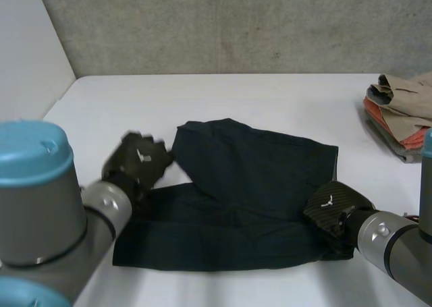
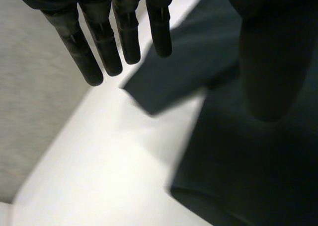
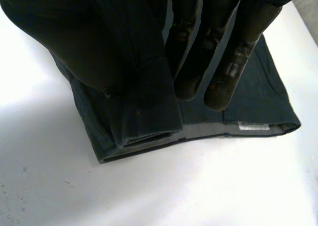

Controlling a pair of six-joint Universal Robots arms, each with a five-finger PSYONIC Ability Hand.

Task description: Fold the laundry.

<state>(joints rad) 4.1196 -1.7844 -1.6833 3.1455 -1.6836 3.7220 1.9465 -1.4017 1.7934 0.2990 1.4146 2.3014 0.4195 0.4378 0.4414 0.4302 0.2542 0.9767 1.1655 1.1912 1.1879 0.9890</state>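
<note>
Dark navy cloth garment (image 1: 250, 185) flat on white tabletop (image 1: 202, 98). Left hand (image 1: 138, 162) at its left edge, fingers straight and spread, holding nothing. Right hand (image 1: 334, 209) at near right corner, pinching garment's edge (image 3: 149, 121).

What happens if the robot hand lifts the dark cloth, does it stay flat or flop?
It would probably flop: the dark cloth bends softly over itself where the right robot hand pinches its hem. It looks thin and lies flat on the table, so it is likely light. Pushed, it would likely wrinkle rather than slide whole.
</note>
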